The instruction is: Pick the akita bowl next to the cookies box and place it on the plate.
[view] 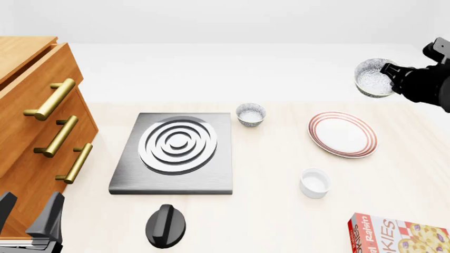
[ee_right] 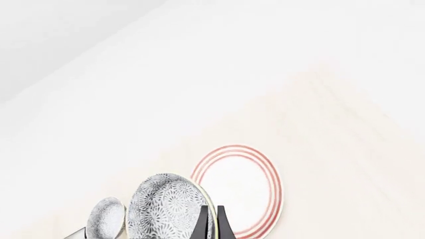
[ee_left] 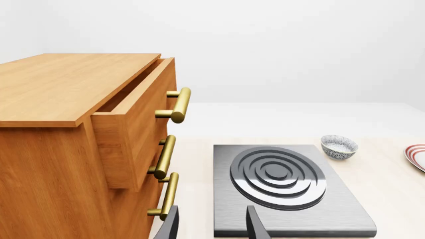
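My right gripper (view: 388,74) is shut on the rim of an akita bowl (view: 372,79), held tilted in the air beyond and to the right of the plate (view: 342,134). In the right wrist view the bowl's patterned outside (ee_right: 166,206) shows beside the gripper (ee_right: 211,215), with the red-ringed plate (ee_right: 242,189) behind it. The cookies box (view: 401,234) lies at the near right corner. A look-alike bowl (view: 251,114) sits by the stove. My left gripper (view: 28,211) stands open and empty at the near left, fingers apart in its wrist view (ee_left: 212,221).
A grey stove plate with a ringed burner (view: 174,153) lies left of centre, with a black knob (view: 166,225) in front. A plain white cup (view: 314,182) stands near the plate. A wooden cabinet (view: 35,121) at the left has its top drawer (ee_left: 136,119) partly open.
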Motion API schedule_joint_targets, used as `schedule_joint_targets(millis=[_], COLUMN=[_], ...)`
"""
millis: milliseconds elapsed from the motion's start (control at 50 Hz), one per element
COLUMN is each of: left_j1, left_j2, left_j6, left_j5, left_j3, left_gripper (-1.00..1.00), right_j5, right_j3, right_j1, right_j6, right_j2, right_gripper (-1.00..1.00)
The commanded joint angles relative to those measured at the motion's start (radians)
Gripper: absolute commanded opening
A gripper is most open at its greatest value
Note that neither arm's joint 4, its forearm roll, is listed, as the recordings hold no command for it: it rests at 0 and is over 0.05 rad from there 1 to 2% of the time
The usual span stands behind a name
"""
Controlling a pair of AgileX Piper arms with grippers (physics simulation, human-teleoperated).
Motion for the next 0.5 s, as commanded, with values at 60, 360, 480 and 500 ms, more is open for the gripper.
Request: schedule_joint_targets(millis=[60,360,480,500], left_j1=[0.0,0.0,0.0,0.0], left_j2=[0.0,0.0,0.0,0.0], left_j6=[0.0,0.0,0.0,0.0], left_j5=[0.0,0.0,0.0,0.0], left_j3=[0.0,0.0,0.0,0.0], left_gripper=[1.0,1.0,1.0,1.0], right_j5=[-0.159,-0.165,-0.179,-0.18], right_j3=[-0.051,-0.092,-0.089,-0.087], right_j1=[0.062,0.047,0.053,0.052], right_j6=[0.015,-0.014,-0.02,-0.019], right_j2=[0.339,0.409,0.433,0.433], right_gripper=[-1.0,-1.0,-1.0,-1.0])
